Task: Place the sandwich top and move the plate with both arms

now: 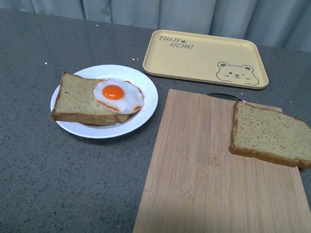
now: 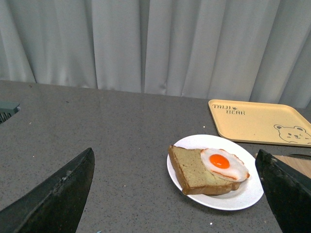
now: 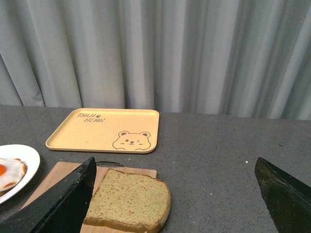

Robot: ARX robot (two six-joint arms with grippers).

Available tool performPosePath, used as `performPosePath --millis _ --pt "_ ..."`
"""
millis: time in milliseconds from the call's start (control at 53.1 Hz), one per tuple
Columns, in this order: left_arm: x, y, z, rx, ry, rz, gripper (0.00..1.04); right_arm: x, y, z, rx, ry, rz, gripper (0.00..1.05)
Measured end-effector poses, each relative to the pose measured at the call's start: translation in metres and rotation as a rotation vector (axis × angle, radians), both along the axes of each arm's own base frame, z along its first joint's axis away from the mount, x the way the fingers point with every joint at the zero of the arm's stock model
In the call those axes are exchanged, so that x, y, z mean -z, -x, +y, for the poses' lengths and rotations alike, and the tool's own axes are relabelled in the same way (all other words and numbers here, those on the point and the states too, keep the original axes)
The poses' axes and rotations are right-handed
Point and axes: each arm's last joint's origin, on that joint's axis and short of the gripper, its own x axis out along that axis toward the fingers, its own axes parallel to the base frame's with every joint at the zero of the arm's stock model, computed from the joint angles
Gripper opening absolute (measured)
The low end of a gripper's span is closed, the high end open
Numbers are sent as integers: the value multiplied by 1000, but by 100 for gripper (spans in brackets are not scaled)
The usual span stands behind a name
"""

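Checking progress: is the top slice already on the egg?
No, the sandwich top lies on the wooden board, apart from the plate holding the fried egg.

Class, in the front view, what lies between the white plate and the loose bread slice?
Nothing stands there: only a strip of grey table and bare cutting board separate the plate from the sandwich top, seen in the front view.

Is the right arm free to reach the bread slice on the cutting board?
Probably yes: the bread slice lies uncovered on the cutting board, with nothing between it and the open right hand.
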Motion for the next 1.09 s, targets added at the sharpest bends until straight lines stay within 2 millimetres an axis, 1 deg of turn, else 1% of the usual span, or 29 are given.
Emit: performPosePath --millis 1092 --pt "0 0 0 0 0 0 98 0 0 0 0 0 0 95"
